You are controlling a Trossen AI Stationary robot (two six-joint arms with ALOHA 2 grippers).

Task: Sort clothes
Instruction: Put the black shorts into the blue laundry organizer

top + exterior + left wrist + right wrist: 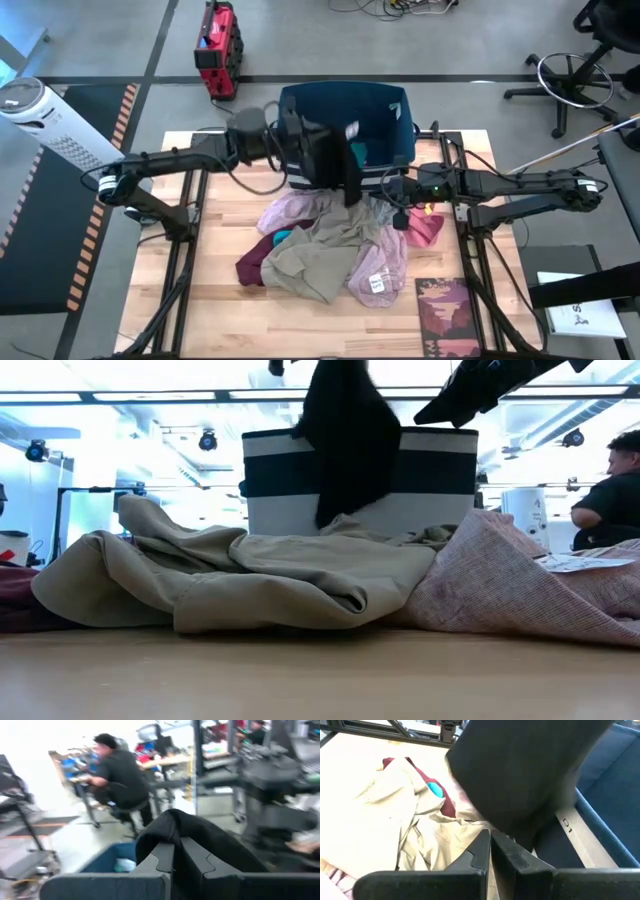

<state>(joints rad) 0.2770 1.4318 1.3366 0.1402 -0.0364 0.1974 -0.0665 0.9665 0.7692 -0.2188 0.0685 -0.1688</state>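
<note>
My left gripper (318,150) is shut on a black garment (342,165) that hangs at the near wall of the dark blue bin (345,110). In the low view the black garment (345,440) shows in front of the bin (420,470). The other clothes lie in a pile on the table: a tan one (320,255), a mauve-pink one (300,210), a maroon one (255,265), a teal scrap (282,237), a coral pink one (425,228). My right gripper (388,188) is shut, with nothing in it, above the pile's right side. My left gripper pinches a bunched fold of the black garment (200,832) between its two fingers (160,857). The cloth humps over the fingertips and hides the exact spot. The fingers lie level, coming from the table's left. The garment hangs slack below them, lifted off the pile.
A maroon booklet (447,310) lies at the table's near right. A pink garment with a white tag (380,280) lies beside it. A person (117,780) sits in the room beyond the table. A red device (215,45) stands on the floor behind the bin.
</note>
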